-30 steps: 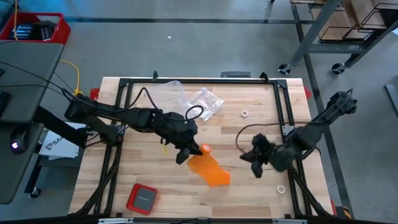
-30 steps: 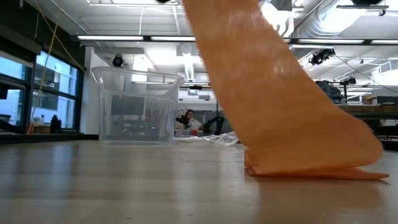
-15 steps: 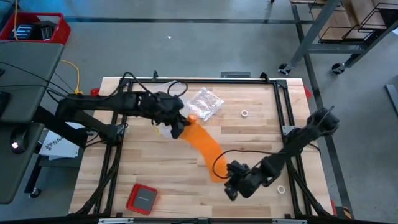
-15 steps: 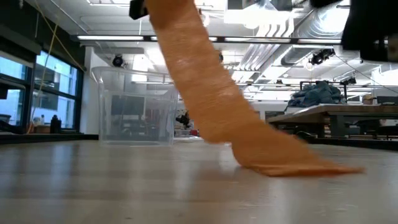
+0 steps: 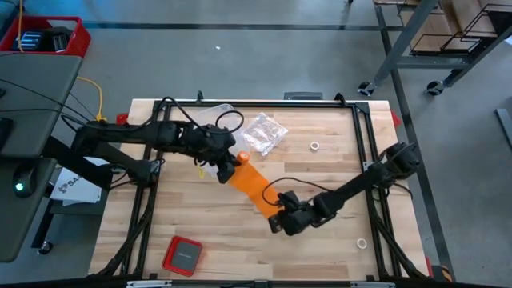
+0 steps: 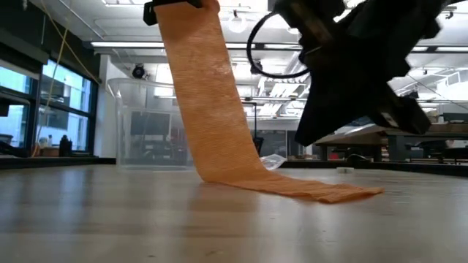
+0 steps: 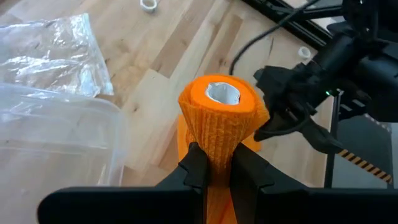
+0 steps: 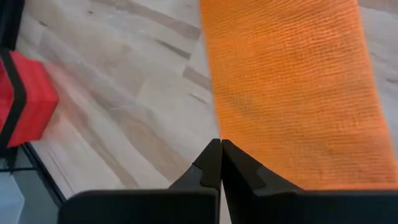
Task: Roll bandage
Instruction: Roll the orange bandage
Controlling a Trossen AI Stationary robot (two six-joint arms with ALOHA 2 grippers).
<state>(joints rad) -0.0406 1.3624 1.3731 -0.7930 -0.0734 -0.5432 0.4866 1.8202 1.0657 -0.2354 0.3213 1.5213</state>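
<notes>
The orange bandage (image 5: 252, 186) runs as a long band, slanting down from my left gripper (image 5: 232, 166) to the table. Its top end is gathered into a small roll around a white core (image 7: 222, 93). Its lower end (image 6: 329, 191) lies flat on the wood. My left gripper (image 7: 217, 165) is shut on it just under the roll. My right gripper (image 5: 276, 224) is shut and stands at the band's lower end. Its tips (image 8: 219, 146) are beside the band's edge (image 8: 214, 118). In the low view it (image 6: 351, 80) shows above the table top. My left gripper pinches the bandage between its two fingers (image 7: 196, 165), on the gathered strip right under the rolled end (image 7: 217, 134). The roll sticks out beyond the fingertips. The band hangs from the hold, lifted and fairly straight, and its lower end (image 5: 268, 210) rests on the table. My right gripper: I cannot tell whether it touches the band.
A clear plastic container (image 5: 210, 120) stands just beyond my left gripper, with a crinkled clear bag (image 5: 264, 132) beside it. A red square case (image 5: 182, 256) lies at the near left. Small white rings lie at the far right (image 5: 315, 146) and near right (image 5: 362, 242).
My left gripper has gone toward the table's far left with the bandage's rolled end. The crumpled band has been drawn out into a long straight strip, and its lower end has stayed on the table. My right gripper has gone toward the table's left to that lower end.
</notes>
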